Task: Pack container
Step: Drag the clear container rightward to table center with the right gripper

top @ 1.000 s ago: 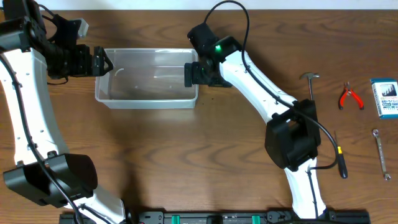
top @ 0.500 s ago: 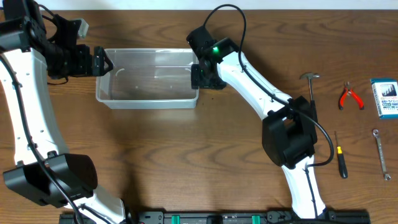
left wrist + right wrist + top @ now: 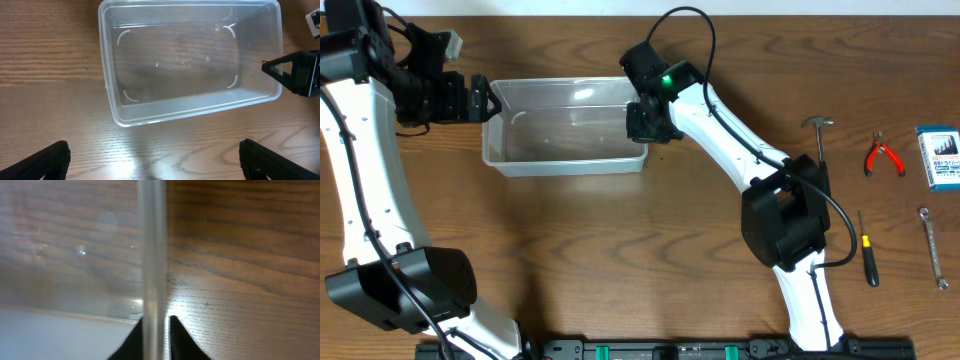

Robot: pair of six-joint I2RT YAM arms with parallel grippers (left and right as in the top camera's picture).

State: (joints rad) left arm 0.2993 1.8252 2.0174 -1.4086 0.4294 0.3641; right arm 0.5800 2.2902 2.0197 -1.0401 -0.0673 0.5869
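The container (image 3: pixel 565 166) is a clear plastic tub with nothing in it, standing at the back of the table between the two arms. My right gripper (image 3: pixel 638 120) is shut on its right end wall. In the right wrist view the see-through wall (image 3: pixel 151 255) runs up between the two dark fingers of that gripper (image 3: pixel 155 317). My left gripper (image 3: pixel 488 98) is open just off the tub's left end, touching nothing. The left wrist view looks down into the container (image 3: pixel 190 113), with the left gripper (image 3: pixel 153 145) spread wide over bare wood and the right gripper (image 3: pixel 295 72) at the far wall.
On the right side of the table lie a hammer (image 3: pixel 818 135), red pliers (image 3: pixel 883 155), a blue-and-white box (image 3: pixel 939 155), a wrench (image 3: pixel 933 247) and a black screwdriver (image 3: pixel 867 258).
The right gripper has closed from wide open onto the container's right wall. The container has shifted a little to the right. The left arm has stayed put.
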